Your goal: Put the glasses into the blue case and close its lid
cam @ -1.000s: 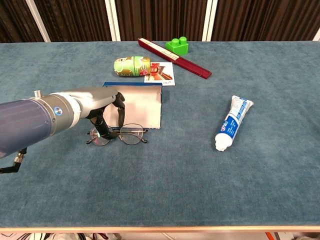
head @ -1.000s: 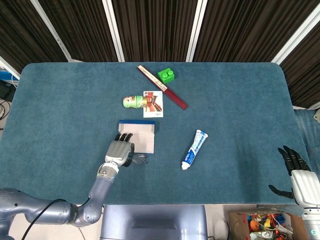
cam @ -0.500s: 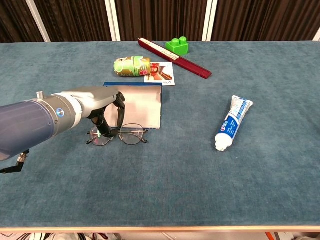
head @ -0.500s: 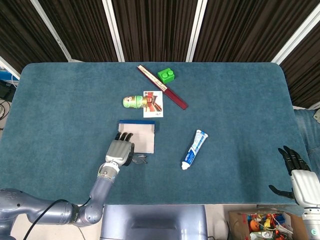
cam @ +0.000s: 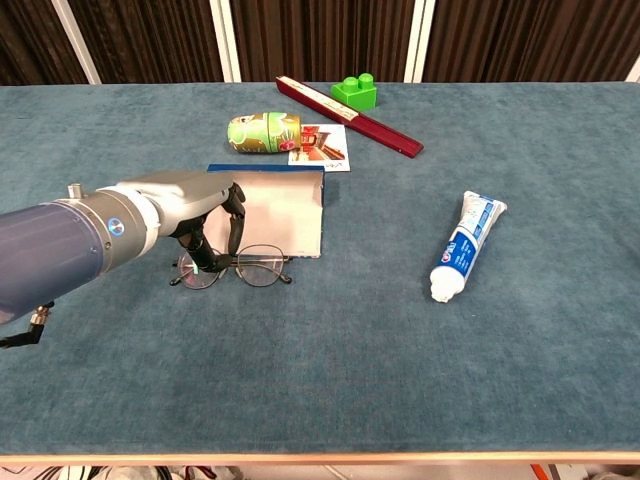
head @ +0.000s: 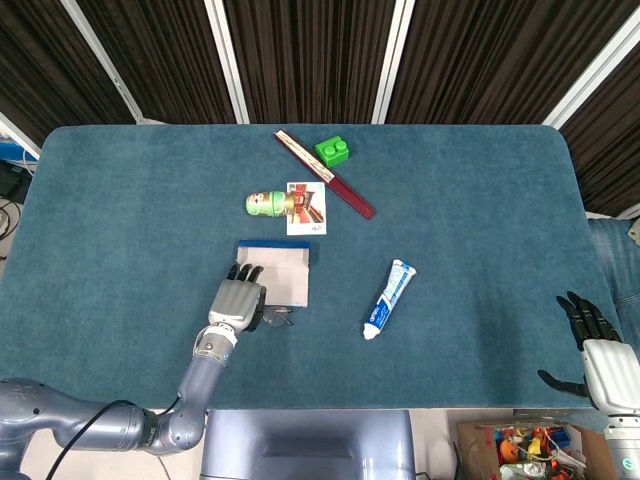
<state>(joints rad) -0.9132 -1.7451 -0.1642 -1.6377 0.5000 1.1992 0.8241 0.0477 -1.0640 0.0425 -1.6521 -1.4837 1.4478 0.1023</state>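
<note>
The glasses (cam: 258, 268) lie on the blue cloth just in front of the open blue case (cam: 282, 212), whose pale inside faces up. My left hand (cam: 185, 205) reaches down over their left lens, and its fingers pinch the frame there. From the head view the left hand (head: 237, 302) covers most of the glasses (head: 280, 318) and overlaps the left part of the case (head: 288, 273). My right hand (head: 595, 345) hangs off the table's right front corner, fingers apart and holding nothing.
A toothpaste tube (cam: 465, 245) lies to the right of the case. Behind the case are a green can (cam: 262, 132), a picture card (cam: 322, 146), a long red stick (cam: 350, 115) and a green brick (cam: 356, 92). A box of toys (head: 520, 445) sits below the front edge.
The glasses have shifted a little to the left and toward the case together with my left hand's fingers. My right hand has not moved.
</note>
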